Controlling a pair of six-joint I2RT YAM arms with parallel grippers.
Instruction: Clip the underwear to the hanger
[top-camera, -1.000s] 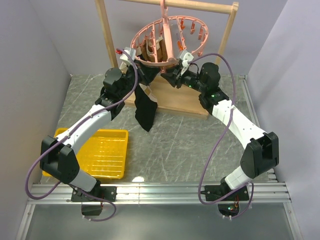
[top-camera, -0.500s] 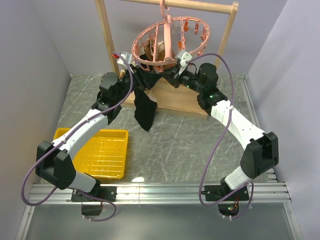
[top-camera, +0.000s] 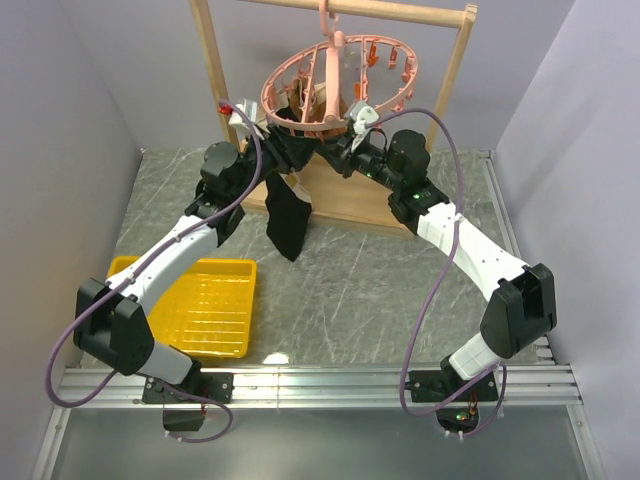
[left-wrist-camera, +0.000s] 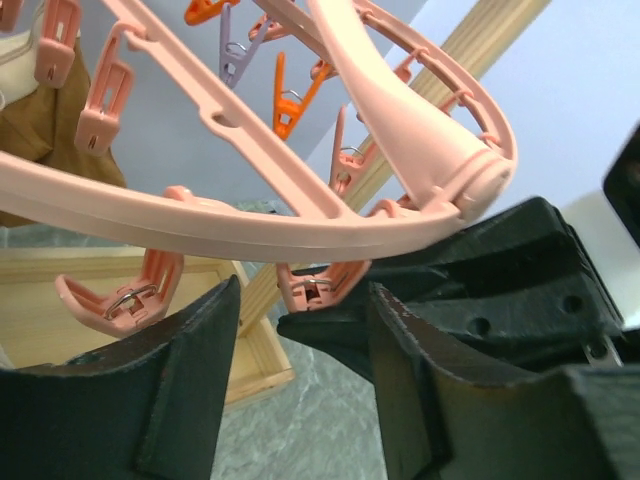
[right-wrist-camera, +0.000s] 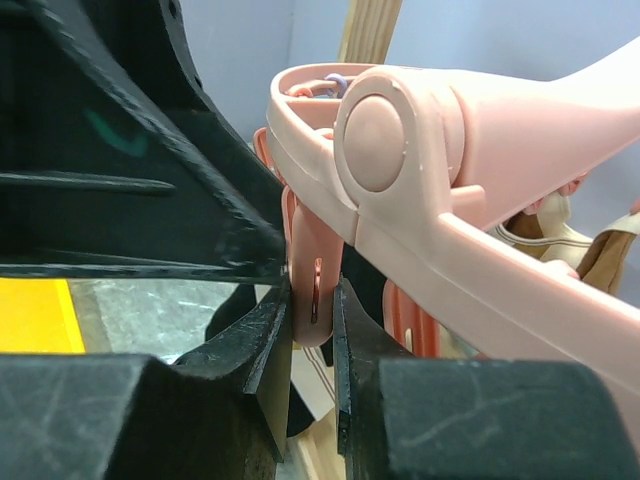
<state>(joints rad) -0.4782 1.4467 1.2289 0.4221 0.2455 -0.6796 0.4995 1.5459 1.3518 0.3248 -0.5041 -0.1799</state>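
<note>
Right gripper (right-wrist-camera: 312, 300) is squeezing a hanger (left-wrist-camera: 250, 232) peg (right-wrist-camera: 305, 250) on the near rim. The underwear (top-camera: 287, 220) dangles just left by the left gripper (left-wrist-camera: 300, 295), grip unclear tbh.

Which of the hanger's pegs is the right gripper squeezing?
The salmon-pink peg hanging below the round joint where the crossbar meets the hanger ring: the fingers of the right gripper close on both its sides. No other peg sits between them.

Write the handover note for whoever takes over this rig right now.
Right gripper: shut on a peg under the hanger's near rim.
Left gripper: open just below that rim, no cloth visible between its jaws.
Underwear: hangs by the left gripper; what holds its top is hidden.
Done: no clip on it confirmed.
To do: feed its edge into the squeezed peg, release, check.
</note>
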